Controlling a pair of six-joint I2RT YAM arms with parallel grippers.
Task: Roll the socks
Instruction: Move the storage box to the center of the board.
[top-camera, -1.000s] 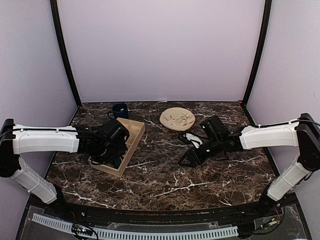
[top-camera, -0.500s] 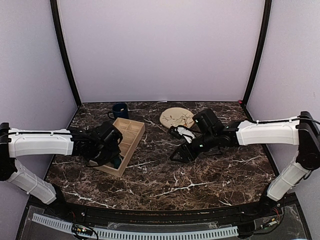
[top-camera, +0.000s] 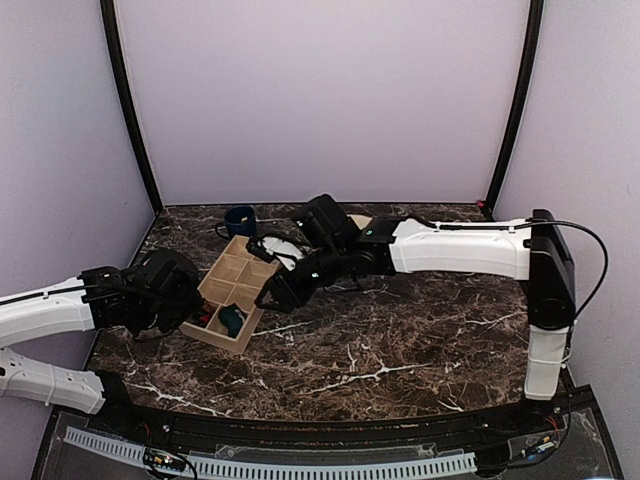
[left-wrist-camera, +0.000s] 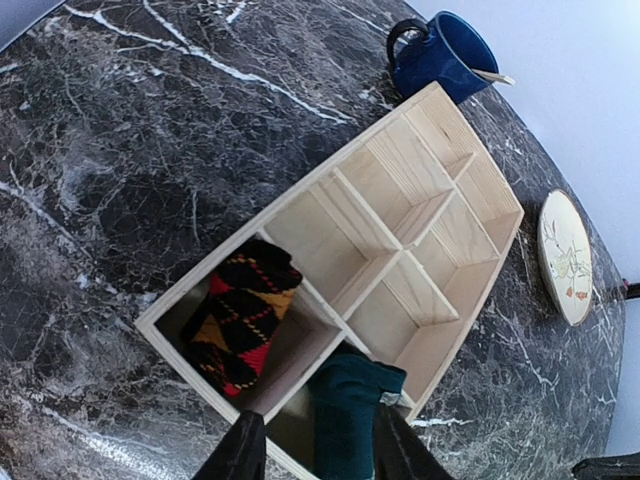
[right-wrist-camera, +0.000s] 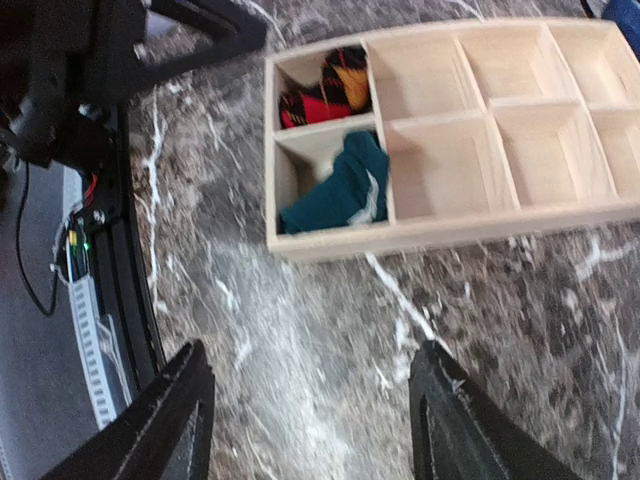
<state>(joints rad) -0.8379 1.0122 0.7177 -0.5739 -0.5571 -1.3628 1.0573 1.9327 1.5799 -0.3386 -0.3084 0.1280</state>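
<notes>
Argyle sock (left-wrist-camera: 240, 325), teal sock (left-wrist-camera: 345, 405) sit in adjacent tray (left-wrist-camera: 300, 195) compartments; task is still going on. Left end effector (left-wrist-camera: 318, 435), right end effector (right-wrist-camera: 310, 365) both spread, empty. Next, probably reach the right end effector to the socks while the left backs off.

The table (top-camera: 400, 340) is of dark marble with white veins. On its left part lies a wooden box (left-wrist-camera: 400, 255) with open compartments, turned at an angle. A blue mug (left-wrist-camera: 440, 55) stands upright just beside the box's far corner. A pale round plate (left-wrist-camera: 565, 255) lies further right, apart from the box.
</notes>
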